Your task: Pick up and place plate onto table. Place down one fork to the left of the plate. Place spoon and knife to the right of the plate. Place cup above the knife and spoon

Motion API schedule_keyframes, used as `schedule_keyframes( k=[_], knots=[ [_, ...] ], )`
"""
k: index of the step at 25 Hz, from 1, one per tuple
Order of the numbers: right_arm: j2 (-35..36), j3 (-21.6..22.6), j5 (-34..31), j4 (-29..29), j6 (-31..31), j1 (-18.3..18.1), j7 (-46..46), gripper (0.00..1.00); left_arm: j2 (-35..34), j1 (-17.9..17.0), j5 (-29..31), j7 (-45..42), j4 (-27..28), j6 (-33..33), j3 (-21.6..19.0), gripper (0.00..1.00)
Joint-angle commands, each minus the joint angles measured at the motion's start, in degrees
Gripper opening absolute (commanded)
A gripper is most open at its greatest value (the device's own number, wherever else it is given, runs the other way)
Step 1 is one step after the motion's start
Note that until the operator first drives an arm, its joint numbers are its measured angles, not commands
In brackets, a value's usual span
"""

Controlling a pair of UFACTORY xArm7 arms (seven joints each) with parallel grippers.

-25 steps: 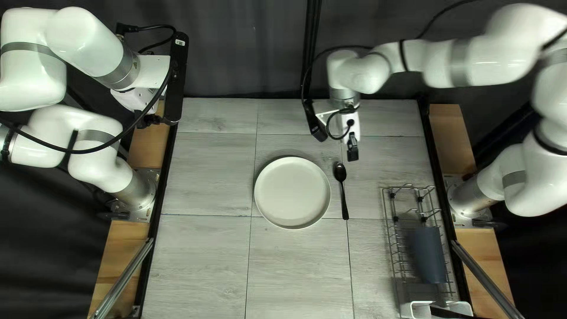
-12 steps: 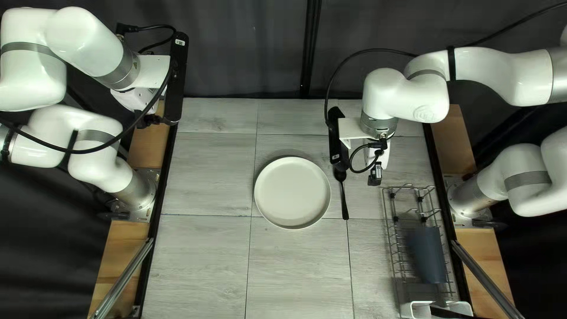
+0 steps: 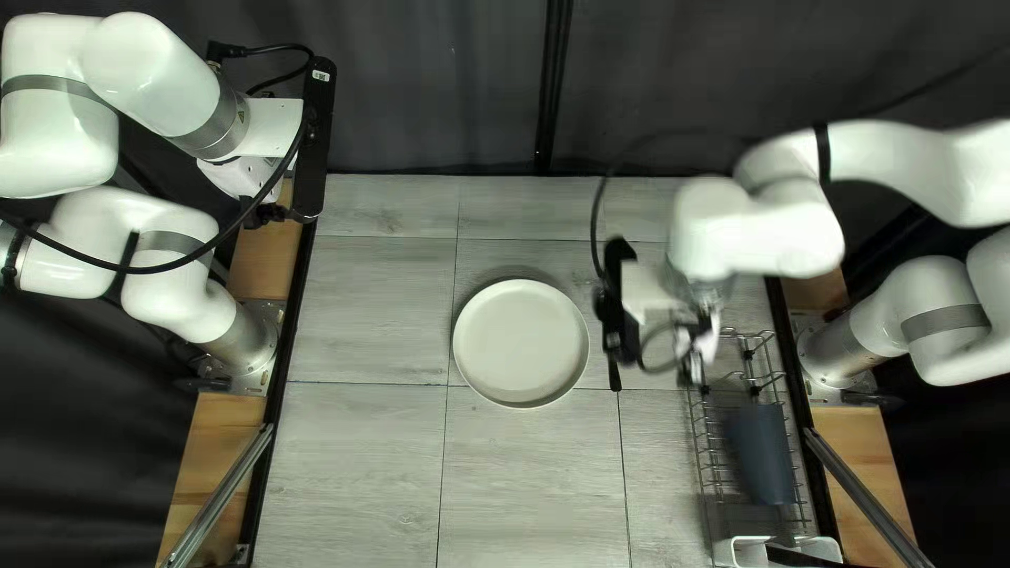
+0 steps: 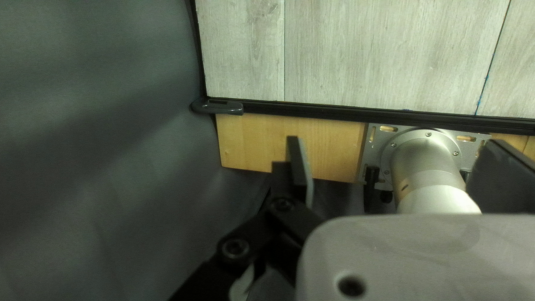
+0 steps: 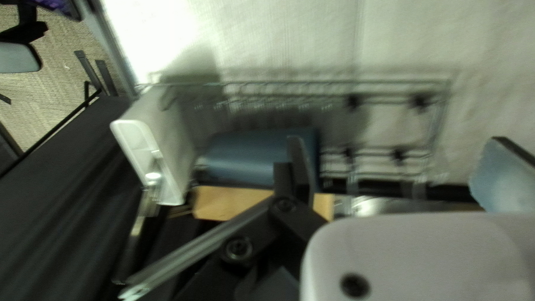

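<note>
My right gripper (image 3: 693,370) is wide apart, with nothing between its two fingers that they touch from both sides. In the top left view it is blurred, right of centre, over the upper end of the wire rack (image 3: 697,421), which sits in the lower right. I cannot tell how high above the rack I hang.

The plate (image 3: 521,343) lies flat on the table (image 3: 368,463) near the middle of the frame. Just right of it is the spoon (image 3: 614,377); only the end of its black handle shows, as my arm's black mount hides the rest.

The cup (image 3: 760,452), dark blue-grey, lies on its side in the rack, at the lower right. In my right wrist view it is ahead of me, partly behind one of my fingers, with one end toward the white holder (image 5: 159,145) at the rack's end. Something sticks out of that holder, too blurred to name.

My left gripper (image 3: 263,214) is wide too, holding nothing, at the upper left of the top left view. From its wrist I see a wooden board (image 4: 329,147) along the table's edge, my left arm's base (image 4: 422,159) between the fingers, and the dark curtain (image 4: 100,139) beside them.
</note>
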Motion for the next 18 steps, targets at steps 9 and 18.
schedule_keyframes(
  k=[9, 18],
  knots=[
    [-0.94, 5.91, 5.48, -1.96, -3.48, 4.12, 10.71, 1.0, 0.0, 0.0, 0.0, 0.0, 0.0, 0.0, 0.0, 1.0],
    [-2.2, 8.48, 6.91, -2.99, -4.36, 5.77, 15.08, 1.0, 0.0, 0.0, 0.0, 0.0, 0.0, 0.0, 0.0, 1.0]
  ],
)
